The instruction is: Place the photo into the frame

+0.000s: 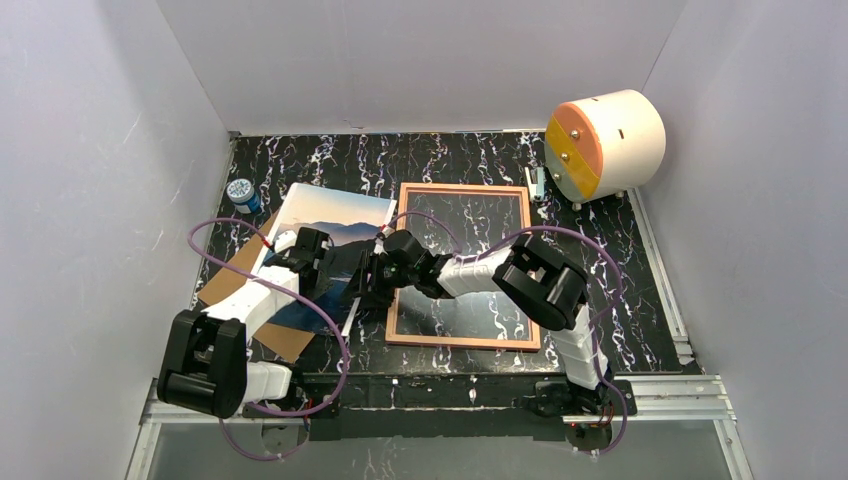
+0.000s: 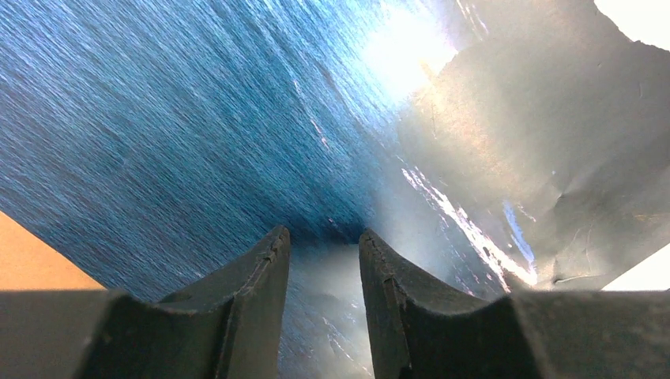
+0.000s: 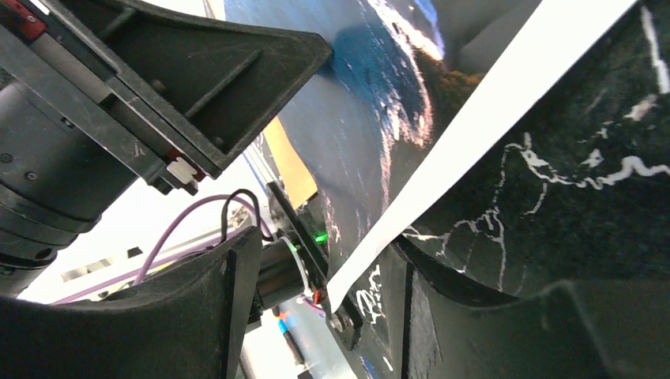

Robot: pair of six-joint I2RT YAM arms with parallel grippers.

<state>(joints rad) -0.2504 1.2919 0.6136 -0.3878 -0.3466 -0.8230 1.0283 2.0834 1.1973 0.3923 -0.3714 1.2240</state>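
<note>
While the left gripper (image 2: 324,231) rests parted fingers on the rectangular blue-sea photo (image 1: 335,225) at the worktop's (image 1: 620,270) left, the right gripper (image 3: 328,257) straddles its right edge, fingers apart.

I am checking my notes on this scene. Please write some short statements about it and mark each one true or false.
1. The frame lies on the table with no picture in it. True.
2. The photo is already inside the frame. False: it lies to the left of it, partly over a brown backing board.
3. The photo's white edge runs between the right fingers. True.
4. The blue-lidded jar stands on the photo. False: it stands on the table, beside the photo's far left corner.
</note>
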